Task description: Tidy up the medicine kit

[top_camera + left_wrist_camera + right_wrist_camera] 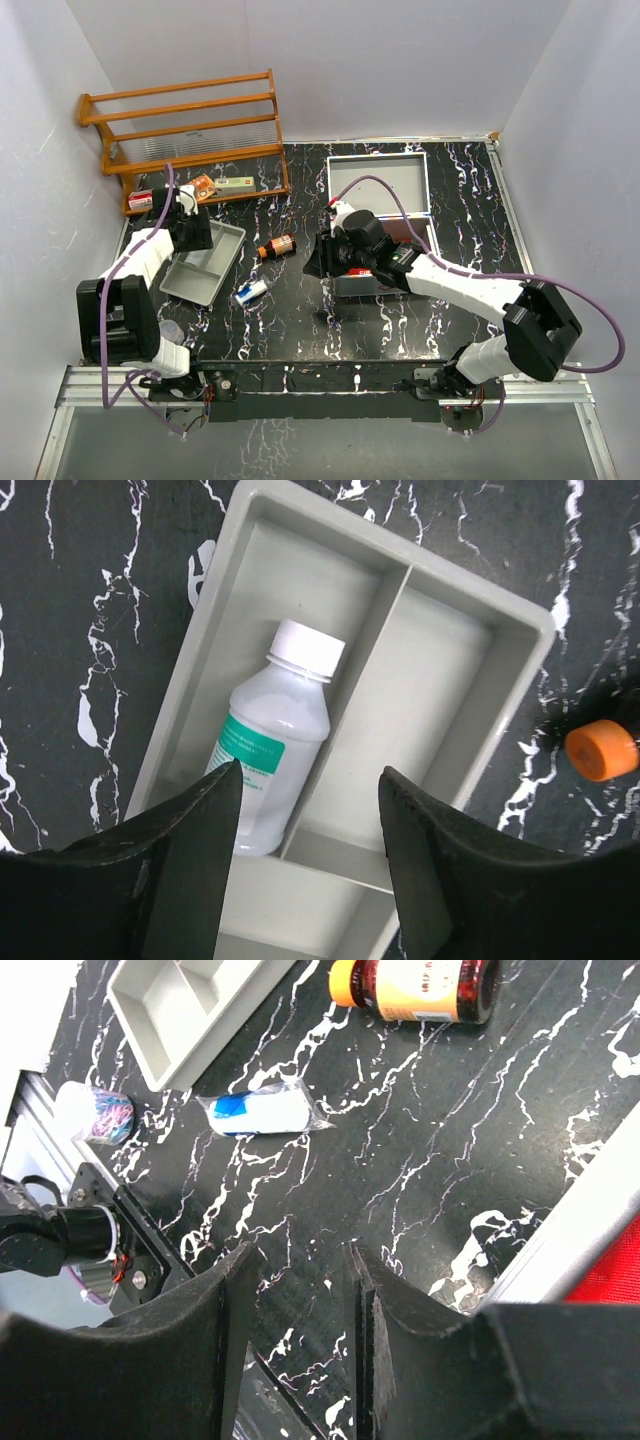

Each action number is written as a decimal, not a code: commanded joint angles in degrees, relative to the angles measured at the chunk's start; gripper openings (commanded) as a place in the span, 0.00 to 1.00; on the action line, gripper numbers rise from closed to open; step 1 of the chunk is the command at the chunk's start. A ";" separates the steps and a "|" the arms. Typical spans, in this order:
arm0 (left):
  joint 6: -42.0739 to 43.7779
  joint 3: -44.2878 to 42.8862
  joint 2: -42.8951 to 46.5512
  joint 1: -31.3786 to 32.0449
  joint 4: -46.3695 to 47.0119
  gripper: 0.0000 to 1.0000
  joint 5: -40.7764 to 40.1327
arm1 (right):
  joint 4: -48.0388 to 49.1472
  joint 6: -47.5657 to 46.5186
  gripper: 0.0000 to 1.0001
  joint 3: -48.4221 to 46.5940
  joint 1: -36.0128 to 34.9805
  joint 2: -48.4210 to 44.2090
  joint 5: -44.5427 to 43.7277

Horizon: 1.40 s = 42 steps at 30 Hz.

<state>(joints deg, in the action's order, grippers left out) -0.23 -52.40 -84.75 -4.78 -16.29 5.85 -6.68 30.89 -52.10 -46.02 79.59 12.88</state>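
Note:
A grey divided tray (520, 630) lies on the black marble table; it also shows in the top view (225, 262). A white bottle (275, 740) with a green label lies in its left long compartment. My left gripper (310, 770) is open and empty, hovering just above the tray near the bottle's base; in the top view it (195, 232) is over the tray's far end. My right gripper (298, 1252) is open and empty above bare table; in the top view it (322, 262) is beside the metal case (378, 165). An amber bottle (420, 980) with an orange cap and a wrapped white-and-blue roll (260, 1112) lie on the table.
A wooden rack (185, 130) stands at the back left with small boxes (205, 185) on its bottom shelf. The open case has something red in it. A cup of coloured bits (95, 1112) stands near the table's front left edge.

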 commanded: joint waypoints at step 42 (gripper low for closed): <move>-24.67 -2.26 18.83 -0.16 -9.34 0.61 20.67 | -20.72 -54.91 0.64 -46.99 -0.46 46.26 4.28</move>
<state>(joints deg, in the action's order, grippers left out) -24.12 -53.25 -66.22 -4.75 -24.95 24.27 -21.23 -21.28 -95.50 -46.24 124.27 14.17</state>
